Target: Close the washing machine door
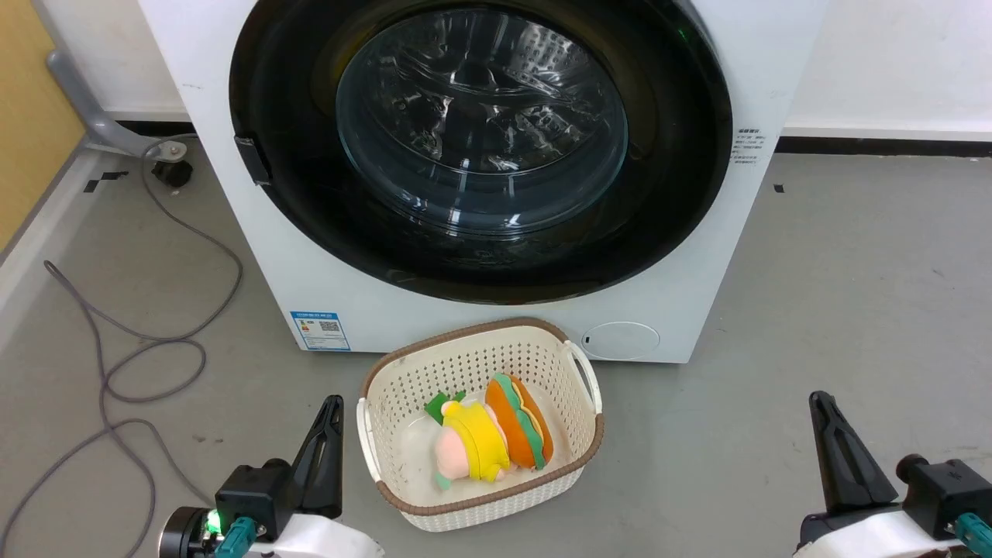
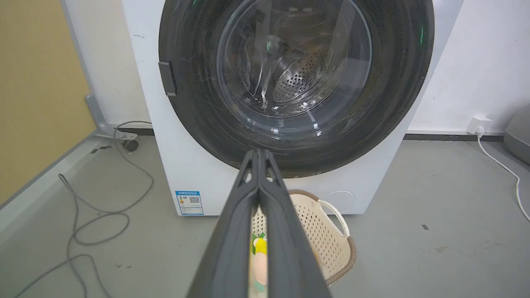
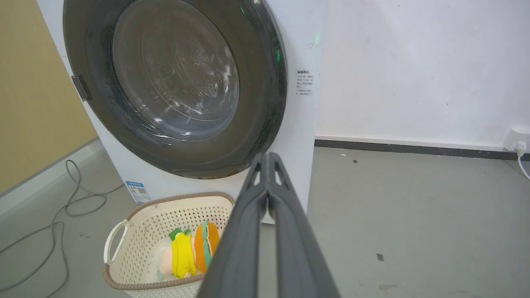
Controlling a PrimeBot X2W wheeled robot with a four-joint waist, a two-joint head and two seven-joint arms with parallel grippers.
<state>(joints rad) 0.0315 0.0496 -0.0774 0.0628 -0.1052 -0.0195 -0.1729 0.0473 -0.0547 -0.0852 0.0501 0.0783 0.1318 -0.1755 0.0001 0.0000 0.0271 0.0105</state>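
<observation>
- Cable [image 1: 116,364], grey, looped on the floor: left of the left jaws, well apart.
- Left gripper [image 1: 332,411]: jaws pressed together at the tips, nothing held; low over the floor, aimed at the washing machine [image 1: 310,263].
- Sticker [image 1: 319,331], blue: ahead of the left jaws, low on the white front.
- Washing machine door [image 1: 480,132]: ahead of and above both pairs of jaws, well apart from each. The glossy black rim lies flush against the white front with no gap showing, and the drum is visible through the glass.
- Laundry basket [image 1: 480,325], cream, perforated: on the floor between the two pairs of jaws, nearer the left pair; plush toys [image 1: 484,442] inside.
- Round cap [image 1: 620,340]: ahead, left of the right jaws.
- Right gripper [image 1: 825,418]: jaws closed together, empty.
- Step, by judgement: closing appears done. At most, the next move calls for a firm closed-finger press on the rim to confirm the latch.
</observation>
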